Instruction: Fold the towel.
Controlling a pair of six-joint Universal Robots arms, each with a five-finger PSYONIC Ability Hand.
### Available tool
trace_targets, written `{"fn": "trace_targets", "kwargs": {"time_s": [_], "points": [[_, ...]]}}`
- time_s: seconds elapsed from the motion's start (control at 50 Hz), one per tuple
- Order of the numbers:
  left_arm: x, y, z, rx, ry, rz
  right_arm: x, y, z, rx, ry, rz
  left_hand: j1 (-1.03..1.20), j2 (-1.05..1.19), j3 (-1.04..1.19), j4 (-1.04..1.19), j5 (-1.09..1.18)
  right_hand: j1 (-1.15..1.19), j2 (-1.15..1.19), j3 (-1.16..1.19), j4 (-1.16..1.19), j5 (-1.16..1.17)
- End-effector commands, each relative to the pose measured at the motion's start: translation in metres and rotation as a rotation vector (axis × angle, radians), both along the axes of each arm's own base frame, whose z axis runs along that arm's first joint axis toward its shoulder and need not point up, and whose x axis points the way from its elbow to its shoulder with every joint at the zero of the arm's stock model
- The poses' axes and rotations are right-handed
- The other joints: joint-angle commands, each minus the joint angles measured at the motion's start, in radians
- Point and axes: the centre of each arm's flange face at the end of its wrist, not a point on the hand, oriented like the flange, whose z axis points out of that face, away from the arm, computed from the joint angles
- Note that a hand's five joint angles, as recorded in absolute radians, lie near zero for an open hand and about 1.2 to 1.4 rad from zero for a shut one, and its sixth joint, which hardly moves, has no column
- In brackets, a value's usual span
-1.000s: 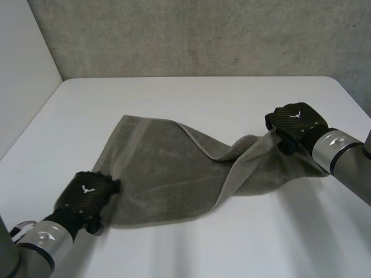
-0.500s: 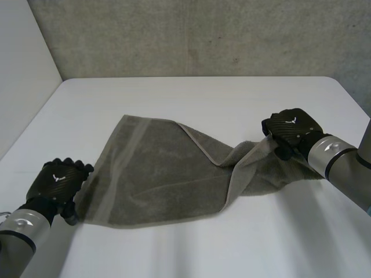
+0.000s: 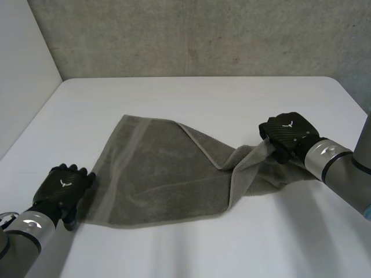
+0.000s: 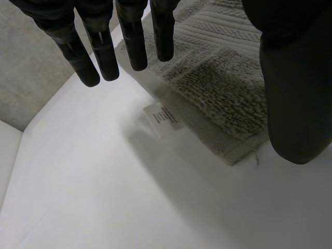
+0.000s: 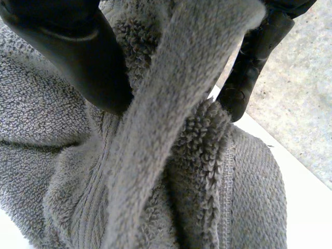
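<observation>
The grey towel (image 3: 168, 174) is lying in the middle of the white table (image 3: 203, 95). Its left part is lying flat. Its right part is bunching up into a thick fold.

A small white tag (image 4: 163, 120) is sticking out from the towel's edge, close to the near left corner. It is lying on the table under the left hand's fingers. It has dark printing on it, but the words are too small to read. A tiny white mark (image 3: 62, 183) is showing on the back of the left hand (image 3: 62, 186), and the right hand (image 3: 288, 132) has one too. They are shapes, not letters.

The left hand is hanging just over that near left corner. Its fingers are straight and spread away from the thumb, and it is holding nothing. The right hand is pinching the bunched fold at the towel's right end, with the thumb and fingers squeezing the cloth between them.

Bare table is showing past the towel's far edge, all the way to the grey wall (image 3: 203, 35). More bare table is showing along the near side, between the two arms. The table's right edge is close to the right arm.
</observation>
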Motion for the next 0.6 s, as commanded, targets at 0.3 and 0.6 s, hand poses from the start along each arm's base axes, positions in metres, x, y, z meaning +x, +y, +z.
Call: {"fn": "trace_targets", "kwargs": {"time_s": [0.3, 0.6], "points": [[-0.004, -0.011, -0.008, 0.019, 0.004, -0.013, 0.006, 0.005, -0.006, 0.012, 0.004, 0.019, -0.083, -0.079, -0.069, -0.087, -0.222, 0.206, 0.063, 0.07, 0.063, 0.106], [-0.011, -0.015, -0.011, 0.021, 0.008, -0.037, 0.006, 0.005, -0.011, 0.025, 0.009, 0.021, -0.08, -0.076, -0.066, -0.084, -0.219, 0.206, 0.063, 0.07, 0.063, 0.106]]}}
